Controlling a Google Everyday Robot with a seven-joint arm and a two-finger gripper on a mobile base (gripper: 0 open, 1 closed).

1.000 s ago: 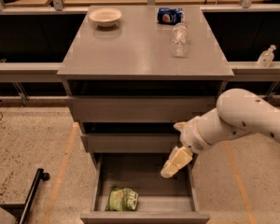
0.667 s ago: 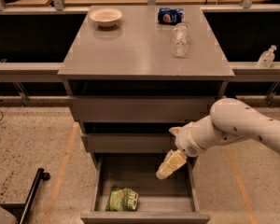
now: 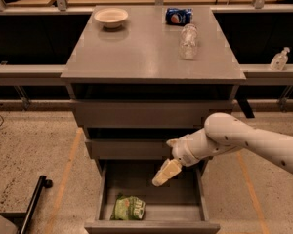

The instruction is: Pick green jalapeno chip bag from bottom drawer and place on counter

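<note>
In the camera view, a grey cabinet with three drawers is seen from the front and above. The bottom drawer (image 3: 151, 225) is pulled fully out; the top drawer (image 3: 151, 113) and the middle drawer (image 3: 127, 149) are pushed in. The green chip bag (image 3: 128, 208) is located on the floor of the bottom drawer, in its front left part, close to the front wall, lying flat and crumpled. The gripper (image 3: 166, 172) is held over the open bottom drawer, right of centre and towards the rear, just below the front of the middle drawer. It is tilted, with its tip directed downward and to the left, towards the bag, and is kept clear of the bag. Whether the gripper is spread or closed cannot be told from this angle; nothing is seen in its grasp. The white arm (image 3: 244, 140) is extended in from the right edge. On the worktop (image 3: 136, 52), a pale bowl (image 3: 111, 17) is placed at the rear left, a crushed blue can (image 3: 178, 16) at the rear right, and a clear plastic bottle (image 3: 188, 40) is laid just in front of the can.
</note>
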